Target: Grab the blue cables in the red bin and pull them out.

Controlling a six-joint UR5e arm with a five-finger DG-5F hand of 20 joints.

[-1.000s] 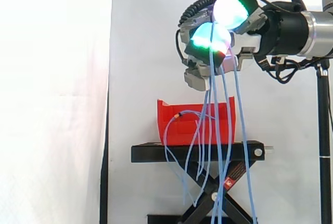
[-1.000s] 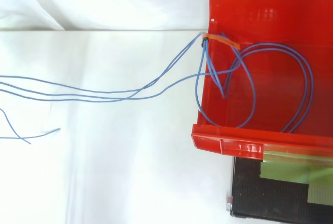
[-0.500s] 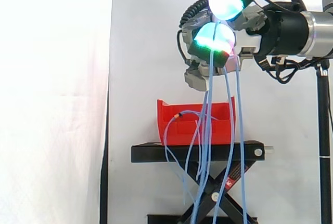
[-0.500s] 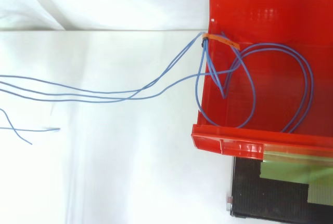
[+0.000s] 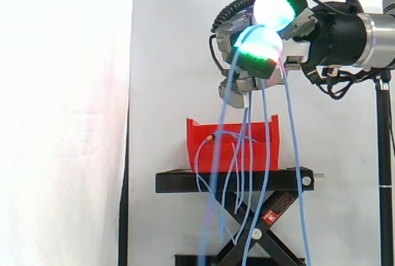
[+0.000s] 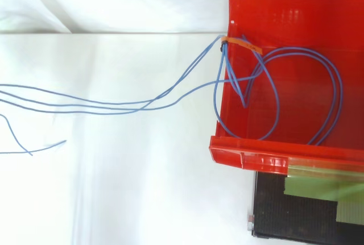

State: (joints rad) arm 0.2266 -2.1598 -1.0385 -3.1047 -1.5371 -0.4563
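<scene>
Clerk: Surroundings, item one?

Checker: White curtain (image 5: 62, 118) behind everything. Black stand (image 5: 234, 181) with crossed legs, seen from the side. From above, its black top (image 6: 296, 222) carries a strip of green tape (image 6: 318, 189). A dark pole (image 5: 386, 173) stands at the side view's right edge.

Clerk: Item two, the container?

Checker: Red bin (image 6: 296, 6), set on the stand, open at the top.

Clerk: Anything in the way?

Checker: The bin's left wall. An orange tie (image 6: 242, 43) bunches the strands right at that wall, near its upper corner in the top view, and the strands cross over the rim there.

Clerk: Location of the blue cables (image 6: 273, 86)?

Checker: Partly in, partly out. Wide loops lie on the bin floor. Several strands run out past the tie and off the top view's left edge. In the side view they hang from above, passing in front of the bin and the stand and down out of the picture.

Clerk: The hand (image 5: 296, 49)?

Checker: High above the bin, well clear of it, entering from the right. Its fingers are curled closed around the upper ends of the blue cables. The fingertips (image 5: 259, 45) glow cyan and green, and the strands drop from just beneath them.
</scene>
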